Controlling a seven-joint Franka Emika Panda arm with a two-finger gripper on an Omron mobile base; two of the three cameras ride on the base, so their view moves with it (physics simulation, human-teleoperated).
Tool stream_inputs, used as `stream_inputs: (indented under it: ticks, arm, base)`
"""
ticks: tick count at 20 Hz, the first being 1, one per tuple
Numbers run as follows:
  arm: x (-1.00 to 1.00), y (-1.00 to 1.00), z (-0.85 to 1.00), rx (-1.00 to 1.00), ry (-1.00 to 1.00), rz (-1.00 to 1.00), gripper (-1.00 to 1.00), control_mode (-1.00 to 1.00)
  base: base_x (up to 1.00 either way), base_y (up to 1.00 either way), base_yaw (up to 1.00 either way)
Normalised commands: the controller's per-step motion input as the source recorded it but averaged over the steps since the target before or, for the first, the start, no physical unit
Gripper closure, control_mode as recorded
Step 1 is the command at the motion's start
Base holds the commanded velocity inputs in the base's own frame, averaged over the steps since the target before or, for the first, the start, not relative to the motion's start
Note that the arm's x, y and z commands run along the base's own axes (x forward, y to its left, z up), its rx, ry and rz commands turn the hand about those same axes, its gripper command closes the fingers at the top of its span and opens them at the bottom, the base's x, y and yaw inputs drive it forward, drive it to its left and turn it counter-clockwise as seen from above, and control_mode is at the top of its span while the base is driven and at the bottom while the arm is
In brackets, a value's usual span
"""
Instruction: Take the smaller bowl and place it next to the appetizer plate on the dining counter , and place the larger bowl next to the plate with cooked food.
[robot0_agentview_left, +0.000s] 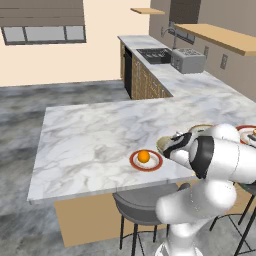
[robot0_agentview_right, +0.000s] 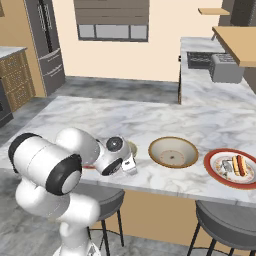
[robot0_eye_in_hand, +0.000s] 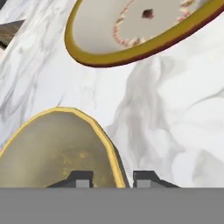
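In the hand view the gripper (robot0_eye_in_hand: 112, 178) sits low over the small bowl (robot0_eye_in_hand: 52, 148), its two dark tips straddling the bowl's pale yellow rim, one tip inside the olive-tan hollow and the other outside over bare marble. The jaws stand a little apart with the rim wall between them; whether the tips press on the rim or have just let it go cannot be told. The small bowl rests on the counter (robot0_agentview_left: 90, 135), close to its near edge, and in the right base view a sliver of it (robot0_agentview_right: 132, 148) shows behind the gripper (robot0_agentview_right: 129, 167). Just beyond it along that same near edge, apart from it with a strip of marble between, lies the large bowl (robot0_agentview_right: 174, 152), cream with a brown-gold rim and a faint reddish ring around a dark spot in its middle (robot0_eye_in_hand: 131, 26). Next along, toward the counter's right end, sits the food plate (robot0_agentview_right: 232, 167), red-rimmed, with brownish pieces on it, near the large bowl but not touching. On the other side of the small bowl, in the left base view, the appetizer plate (robot0_agentview_left: 146, 160) with its orange ball lies near the near edge, just beside the arm's wrist. Two grey stools (robot0_agentview_right: 227, 222) stand under the near edge.
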Motion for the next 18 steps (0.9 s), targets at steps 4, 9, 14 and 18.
stream_inputs:
  ticks: [4, 9, 14, 18]
  arm:
    - [-0.17, -0.10, 0.97, 0.00, 0.01, 0.00, -1.00, -1.00]
    - [-0.52, -0.04, 1.00, -0.08, 0.00, 0.02, -1.00, -1.00]
    - [-0.42, -0.01, 1.00, -0.17, -0.02, 0.08, -1.00, -1.00]
    - [-0.70, 0.00, 1.00, -0.11, 0.00, 0.06, -1.00, -1.00]
  base:
    - [0.00, 0.00, 0.00]
    - [0.00, 0.00, 0.00]
    - [0.00, 0.00, 0.00]
    - [0.00, 0.00, 0.00]
